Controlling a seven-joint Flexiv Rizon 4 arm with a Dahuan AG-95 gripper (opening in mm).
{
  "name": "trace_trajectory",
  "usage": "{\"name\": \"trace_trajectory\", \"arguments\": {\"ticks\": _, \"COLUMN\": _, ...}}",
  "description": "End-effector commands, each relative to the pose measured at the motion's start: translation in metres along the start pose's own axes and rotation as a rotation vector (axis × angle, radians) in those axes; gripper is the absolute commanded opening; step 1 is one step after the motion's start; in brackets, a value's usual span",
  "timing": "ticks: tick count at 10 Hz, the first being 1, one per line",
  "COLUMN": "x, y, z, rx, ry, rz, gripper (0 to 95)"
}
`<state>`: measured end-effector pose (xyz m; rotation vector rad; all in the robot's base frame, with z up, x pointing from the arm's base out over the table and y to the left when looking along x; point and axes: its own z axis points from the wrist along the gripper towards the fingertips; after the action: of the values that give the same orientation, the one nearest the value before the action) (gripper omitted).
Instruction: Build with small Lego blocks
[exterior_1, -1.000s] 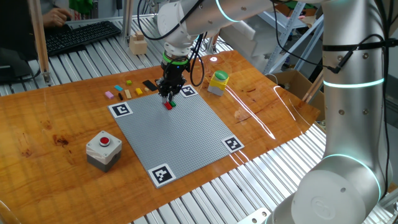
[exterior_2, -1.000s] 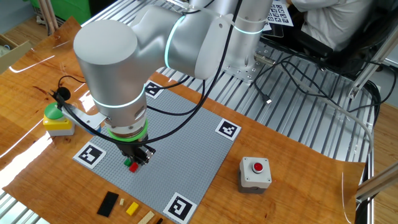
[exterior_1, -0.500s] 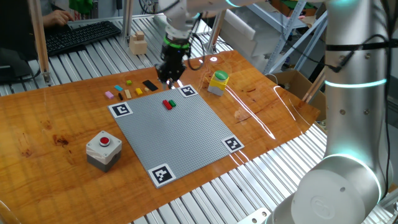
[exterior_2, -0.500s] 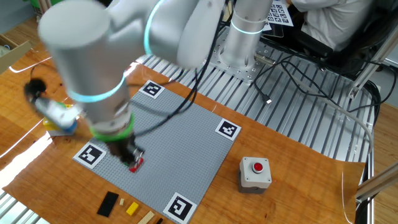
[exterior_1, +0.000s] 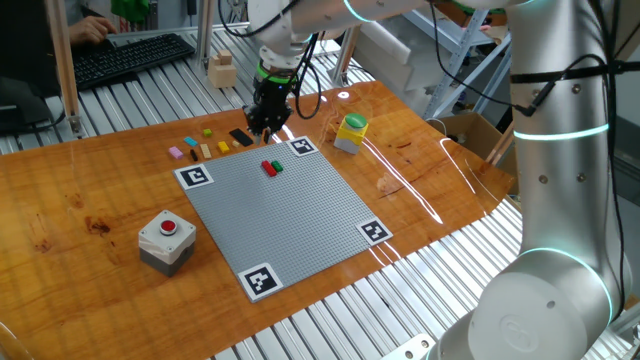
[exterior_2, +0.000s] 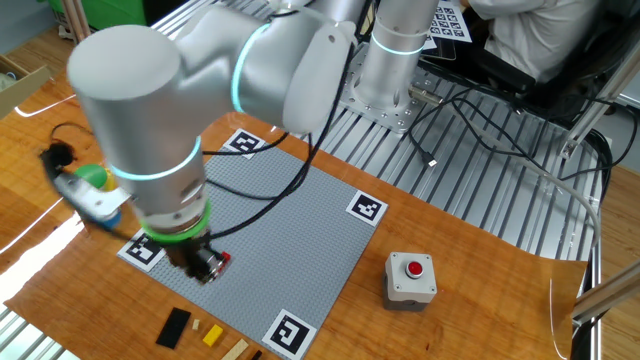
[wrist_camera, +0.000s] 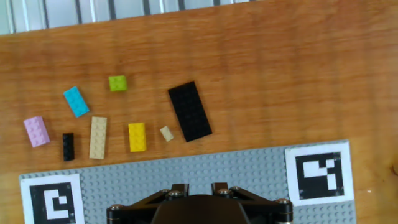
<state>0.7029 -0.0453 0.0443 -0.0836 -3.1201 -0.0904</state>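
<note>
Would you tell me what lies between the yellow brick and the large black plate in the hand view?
A single small tan brick lies between the yellow brick and the black plate, apart from both on the wooden table; the hand view shows it clearly.

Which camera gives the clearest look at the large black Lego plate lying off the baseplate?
The hand view: it looks straight down on the black plate, unobstructed, with studs visible. One fixed view shows it small and dark beside the gripper. The other fixed view shows it small, near the bottom edge.
</note>
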Motion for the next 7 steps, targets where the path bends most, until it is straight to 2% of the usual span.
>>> {"name": "trace_trajectory", "arguments": {"ticks": 1, "x": -0.014, "y": 0.0, "z": 0.006, "rx": 0.002, "ry": -0.007, "rz": -0.024, "gripper": 19.0}}
{"name": "trace_trajectory", "arguments": {"ticks": 2, "x": -0.021, "y": -0.001, "z": 0.009, "rx": 0.002, "ry": -0.007, "rz": -0.04, "gripper": 19.0}}
{"name": "trace_trajectory", "arguments": {"ticks": 3, "x": -0.024, "y": -0.001, "z": 0.011, "rx": 0.004, "ry": -0.007, "rz": -0.05, "gripper": 38.0}}
{"name": "trace_trajectory", "arguments": {"ticks": 7, "x": -0.034, "y": 0.0, "z": 0.024, "rx": 0.009, "ry": -0.007, "rz": -0.086, "gripper": 38.0}}
